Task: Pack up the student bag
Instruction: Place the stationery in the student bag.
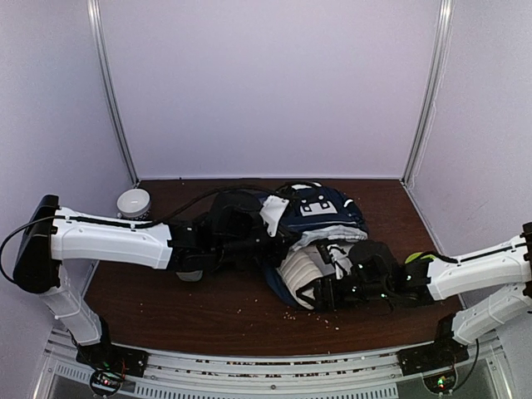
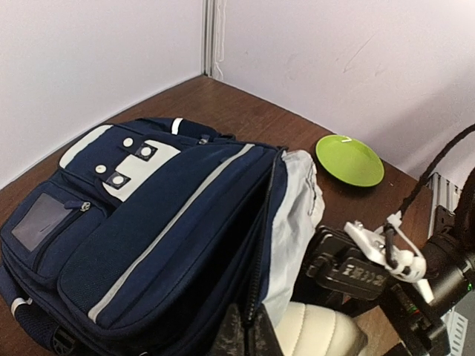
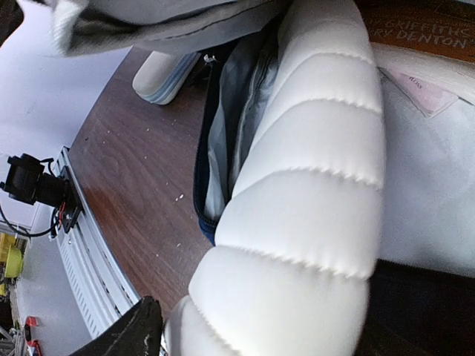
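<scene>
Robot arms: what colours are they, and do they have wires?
The left arm and right arm have chunky white shells with black joints and wrists. A thin black cable runs along the left one's top. Their black bases carry tiny red and green lights.

Rt wrist view, top rt corner: brown strip (image 3: 427, 30) w/ gold caps in two lines. Upper line reads "GRIFFITHS", lower reads "RY DENTON". Start of the lower line is hidden behind the white quilted piece (image 3: 312, 185) lying at the mouth of the student bag (image 3: 221, 144).

Just below the strip: small pale pink tag (image 3: 419, 87) on white fabric, faint print, too blurred to read.

Lt wrist view, bottom rt: black housing (image 2: 355, 273) w/ a row of white chars, not legible. Green plate (image 2: 349, 159) near the middle of the table's rt edge has a tiny pale mark by its far rim, too small to read.
</scene>
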Controlling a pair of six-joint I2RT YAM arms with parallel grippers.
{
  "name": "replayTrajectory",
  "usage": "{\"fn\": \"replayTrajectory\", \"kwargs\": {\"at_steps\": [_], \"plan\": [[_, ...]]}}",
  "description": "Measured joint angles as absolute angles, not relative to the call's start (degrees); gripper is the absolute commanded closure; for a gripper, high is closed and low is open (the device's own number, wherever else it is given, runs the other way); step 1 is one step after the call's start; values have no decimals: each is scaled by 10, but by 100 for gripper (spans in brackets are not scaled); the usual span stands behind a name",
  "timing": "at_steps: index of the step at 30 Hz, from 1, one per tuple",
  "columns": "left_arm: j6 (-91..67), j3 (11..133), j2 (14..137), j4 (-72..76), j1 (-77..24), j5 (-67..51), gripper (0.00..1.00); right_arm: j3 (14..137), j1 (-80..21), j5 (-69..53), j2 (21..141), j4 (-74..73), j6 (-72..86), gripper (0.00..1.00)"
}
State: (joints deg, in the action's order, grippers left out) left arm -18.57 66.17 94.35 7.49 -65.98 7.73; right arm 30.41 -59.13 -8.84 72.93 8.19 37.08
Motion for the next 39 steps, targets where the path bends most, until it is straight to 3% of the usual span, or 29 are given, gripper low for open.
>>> {"fn": "replayTrajectory", "kwargs": {"at_steps": [5, 12, 18, 28, 39], "plan": [[-186, 662, 943, 71, -660, 79, 100, 265, -607, -87, 677, 86, 410, 16], [-186, 662, 944, 68, -660, 78, 100, 225, -618, -60, 621, 91, 470, 22], [-190, 662, 945, 68, -660, 77, 100, 200, -615, -23, 623, 136, 535, 37], [-200, 662, 945, 68, -660, 74, 100, 190, -612, 1, 653, 217, 615, 82], [-222, 663, 945, 68, -660, 57, 100, 218, -613, 3, 720, 297, 545, 89]]}}
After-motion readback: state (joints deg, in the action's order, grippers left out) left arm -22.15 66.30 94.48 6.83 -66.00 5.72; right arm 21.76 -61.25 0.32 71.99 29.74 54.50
